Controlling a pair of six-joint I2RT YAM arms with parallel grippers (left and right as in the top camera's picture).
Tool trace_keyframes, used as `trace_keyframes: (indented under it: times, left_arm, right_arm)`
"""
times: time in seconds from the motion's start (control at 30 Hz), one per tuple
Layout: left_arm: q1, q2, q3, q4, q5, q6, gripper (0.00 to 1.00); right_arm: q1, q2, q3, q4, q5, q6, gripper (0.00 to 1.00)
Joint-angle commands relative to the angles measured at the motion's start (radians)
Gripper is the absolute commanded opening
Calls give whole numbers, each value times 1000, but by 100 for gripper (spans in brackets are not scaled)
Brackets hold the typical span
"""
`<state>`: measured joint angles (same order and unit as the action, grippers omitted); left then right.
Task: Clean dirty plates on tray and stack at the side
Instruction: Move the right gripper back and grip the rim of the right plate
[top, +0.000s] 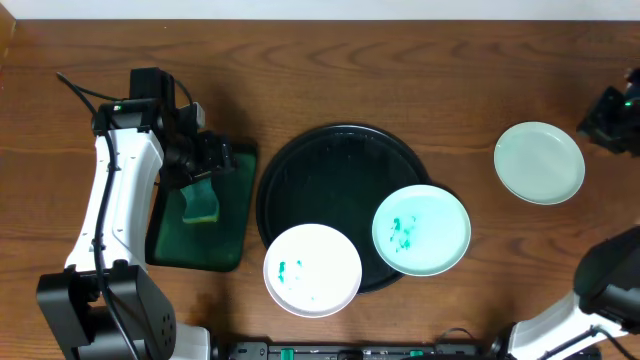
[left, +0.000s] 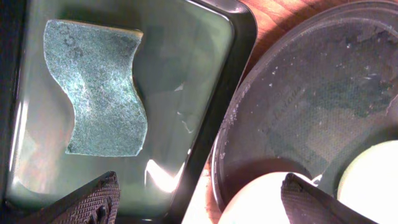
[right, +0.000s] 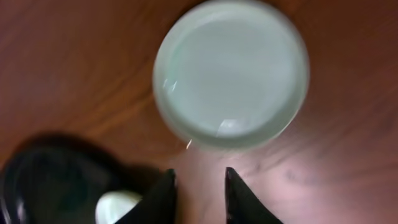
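Note:
The black tray (top: 330, 170) lies mid-table. One plate with teal smears (top: 421, 230) sits on its right side. A second smeared plate (top: 312, 270) overlaps its front-left rim. A plain plate (top: 540, 162) lies on the table to the right and shows in the right wrist view (right: 231, 71). My left gripper (top: 208, 155) is open and empty over the green tray, its fingers (left: 199, 199) spread wide. My right gripper (top: 595, 122) hovers at the far right just beyond the plain plate, fingers (right: 198, 193) apart and empty.
A dark-green rectangular tray (top: 200, 245) left of the black tray holds a green sponge (top: 200, 203); the sponge (left: 99, 93) lies flat in the left wrist view. The black tray's surface (left: 311, 93) looks wet and streaked. Bare wooden table surrounds everything.

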<state>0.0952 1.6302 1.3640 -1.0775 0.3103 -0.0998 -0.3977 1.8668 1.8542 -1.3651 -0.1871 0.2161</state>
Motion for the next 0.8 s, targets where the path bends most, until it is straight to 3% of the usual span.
trace_keyframes:
  times: [0.0, 0.17, 0.33, 0.57, 0.77]
  left_arm:
    - [-3, -10, 20, -6, -9, 21, 84]
    - [-3, -10, 20, -6, -9, 27, 84]
    - [-3, -10, 20, -6, -10, 47, 84]
    - [-3, -10, 20, -3, -10, 58, 84]
    - [-3, -10, 20, 2, -17, 63, 84]
  right_arm:
    - [92, 18, -25, -42, -21, -18, 38]
    - [248, 18, -150, -66, -31, -10, 54]
    - [360, 18, -311, -3, -31, 42, 57]
    - [402, 18, -416, 23, -32, 71, 55]
    - [404, 12, -540, 63, -43, 79, 46]
